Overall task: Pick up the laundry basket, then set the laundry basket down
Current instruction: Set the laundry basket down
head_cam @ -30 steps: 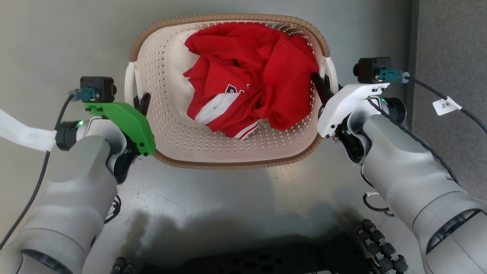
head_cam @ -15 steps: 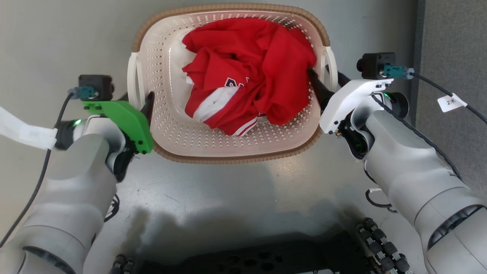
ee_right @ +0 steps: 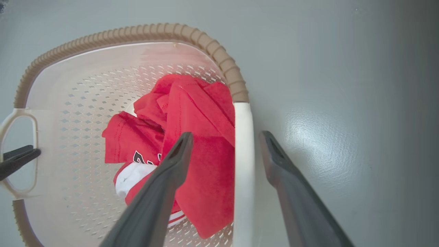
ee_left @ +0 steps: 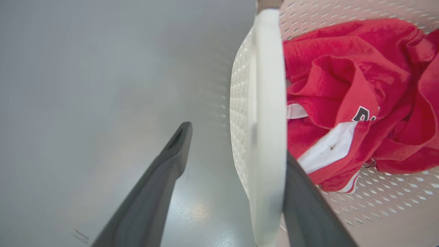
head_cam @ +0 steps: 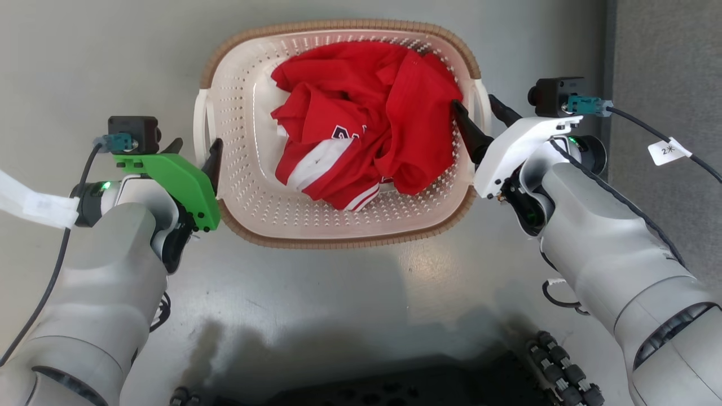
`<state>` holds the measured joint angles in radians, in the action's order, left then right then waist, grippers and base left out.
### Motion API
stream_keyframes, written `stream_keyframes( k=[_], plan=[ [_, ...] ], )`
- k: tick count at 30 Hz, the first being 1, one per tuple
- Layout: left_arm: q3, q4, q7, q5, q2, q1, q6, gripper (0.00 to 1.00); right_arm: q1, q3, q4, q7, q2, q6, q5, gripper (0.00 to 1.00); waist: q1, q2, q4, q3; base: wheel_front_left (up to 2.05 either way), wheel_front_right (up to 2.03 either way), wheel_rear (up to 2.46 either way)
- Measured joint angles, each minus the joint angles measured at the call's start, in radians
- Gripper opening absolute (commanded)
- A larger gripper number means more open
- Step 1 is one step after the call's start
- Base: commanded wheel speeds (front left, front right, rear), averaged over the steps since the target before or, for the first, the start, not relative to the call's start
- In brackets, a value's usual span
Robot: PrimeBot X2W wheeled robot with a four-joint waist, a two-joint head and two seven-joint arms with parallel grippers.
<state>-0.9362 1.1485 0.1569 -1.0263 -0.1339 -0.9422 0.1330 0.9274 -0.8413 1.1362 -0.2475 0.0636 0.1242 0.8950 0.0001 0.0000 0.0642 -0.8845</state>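
The laundry basket (head_cam: 338, 25), cream perforated plastic with a brown woven-look rim, sits on the grey floor with a red and white garment (head_cam: 366, 118) in it. My left gripper (head_cam: 194, 149) is open, its two fingers standing either side of the basket's left loop handle (head_cam: 201, 121). In the left wrist view the white handle (ee_left: 267, 85) runs between the fingers of the left gripper (ee_left: 236, 140), close against the inner one. My right gripper (head_cam: 472, 100) is open astride the right handle (head_cam: 480, 96). The right wrist view shows that handle (ee_right: 243, 154) between the right gripper's (ee_right: 225, 134) fingers.
Smooth grey floor (head_cam: 316, 293) surrounds the basket. A darker grey strip (head_cam: 665, 67) runs along the right edge. My dark wheeled base (head_cam: 395, 389) lies at the bottom. A tagged cable (head_cam: 665, 151) trails from the right wrist camera.
Both grippers have opened off the basket's handles and their fingers now stand apart. The basket looks a little smaller and farther from the camera than before.
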Motion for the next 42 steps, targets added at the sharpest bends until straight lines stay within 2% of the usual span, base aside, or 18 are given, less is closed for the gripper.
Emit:
stream_keyframes(
  k=[11, 18, 28, 42],
  plan=[
    [0.0, -0.001, 0.056, -0.002, -0.007, 0.015, 0.0, 1.0, -0.031, 0.04, -0.013, -0.003, 0.0, 0.0, 0.013, 1.0, -0.0001, 0.0, 0.011, 0.098, 0.0, 0.0, 0.0],
    [-0.012, -0.032, 0.081, 0.004, -0.016, 0.05, 0.0, 1.0, -0.04, 0.075, -0.095, -0.003, 0.006, 0.0, 0.012, 1.0, -0.0001, 0.0, 0.019, 0.185, 0.0, 0.0, 0.0],
    [-0.002, -0.096, 0.095, 0.013, -0.04, 0.084, 0.0, 1.0, -0.084, 0.135, -0.202, -0.003, 0.061, 0.0, -0.057, 1.0, -0.0001, 0.0, 0.027, 0.322, 0.0, 0.0, 0.0],
    [0.151, -0.286, 0.095, 0.081, -0.078, 0.179, 0.0, 1.0, -0.225, 0.263, -0.344, -0.004, 0.123, -0.001, -0.168, 1.0, -0.0001, 0.0, 0.018, 0.521, 0.0, 0.0, 0.0]
  ],
)
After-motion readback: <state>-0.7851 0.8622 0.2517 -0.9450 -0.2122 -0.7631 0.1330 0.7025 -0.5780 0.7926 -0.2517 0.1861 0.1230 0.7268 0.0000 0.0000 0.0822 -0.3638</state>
